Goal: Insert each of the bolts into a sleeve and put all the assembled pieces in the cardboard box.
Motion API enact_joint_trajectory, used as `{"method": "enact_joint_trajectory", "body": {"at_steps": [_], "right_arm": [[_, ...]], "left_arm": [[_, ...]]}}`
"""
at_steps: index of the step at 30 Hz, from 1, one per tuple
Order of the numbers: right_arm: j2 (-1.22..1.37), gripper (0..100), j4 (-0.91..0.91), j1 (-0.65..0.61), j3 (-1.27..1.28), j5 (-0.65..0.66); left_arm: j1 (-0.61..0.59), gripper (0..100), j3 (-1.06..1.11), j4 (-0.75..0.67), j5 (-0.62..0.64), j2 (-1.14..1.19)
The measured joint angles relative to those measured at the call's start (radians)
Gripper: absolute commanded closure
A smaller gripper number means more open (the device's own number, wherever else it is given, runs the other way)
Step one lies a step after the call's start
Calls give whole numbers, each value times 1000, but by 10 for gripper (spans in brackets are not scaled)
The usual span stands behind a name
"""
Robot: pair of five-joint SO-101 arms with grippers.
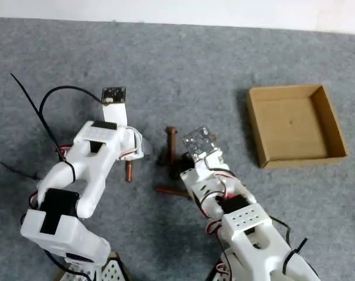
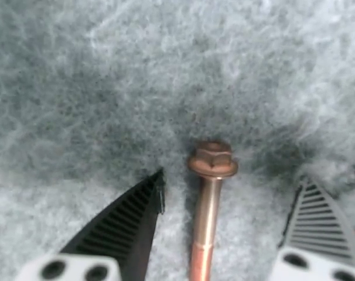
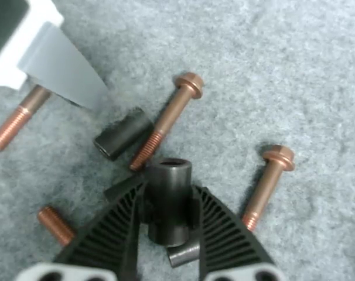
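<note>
Grey carpet (image 1: 183, 64) throughout, with a white strip (image 1: 166, 9) at the far edge (wall or floor, can't tell). Left gripper (image 2: 231, 177) spread wide, straddling a bolt (image 2: 204, 225) lying flat on the carpet. Right gripper (image 3: 169, 188) clamped on a sleeve (image 3: 166, 208). Box (image 1: 292, 123) sits well off to the right.

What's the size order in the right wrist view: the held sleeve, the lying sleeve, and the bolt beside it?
1. the bolt, clearly longest.
2 and 3. held sleeve looks bigger than lying sleeve, but it is nearer the camera, so unsure.
</note>
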Motion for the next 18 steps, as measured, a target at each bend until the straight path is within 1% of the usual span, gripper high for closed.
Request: {"method": "enact_joint_trajectory", "body": {"at_steps": [2, 8, 11, 13, 18], "right_arm": [[0, 995, 0, 0, 0, 0], [0, 995, 0, 0, 0, 0], [0, 995, 0, 0, 0, 0], [0, 995, 0, 0, 0, 0], [0, 995, 0, 0, 0, 0]], "left_arm": [[0, 756, 0, 0, 0, 2], [3, 995, -6, -12, 3, 2], [8, 983, -6, -43, 3, 3], [6, 997, -6, -48, 3, 3], [6, 995, -3, -51, 3, 3]]}}
